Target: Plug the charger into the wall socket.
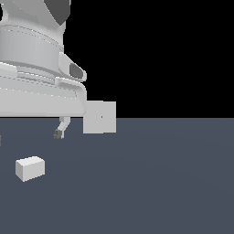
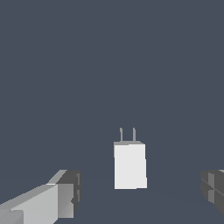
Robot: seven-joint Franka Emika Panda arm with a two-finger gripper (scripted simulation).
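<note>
The charger [image 1: 30,168] is a small white oblong block lying on the dark grey floor at the exterior view's left. In the wrist view the charger [image 2: 130,166] shows two thin prongs at one end. My gripper [image 1: 29,136] hangs a little above it, open, with one finger [image 1: 60,129] showing below the arm's white body. In the wrist view the gripper [image 2: 139,190] has its fingertips [image 2: 70,192] wide apart on either side of the block, not touching it. The wall socket [image 1: 99,117] is an upright white square panel with a tiny dark dot, standing farther back.
The arm's bulky white body [image 1: 36,68] fills the exterior view's upper left and hides the floor behind it. Flat dark grey floor [image 1: 160,183] stretches to the exterior view's right.
</note>
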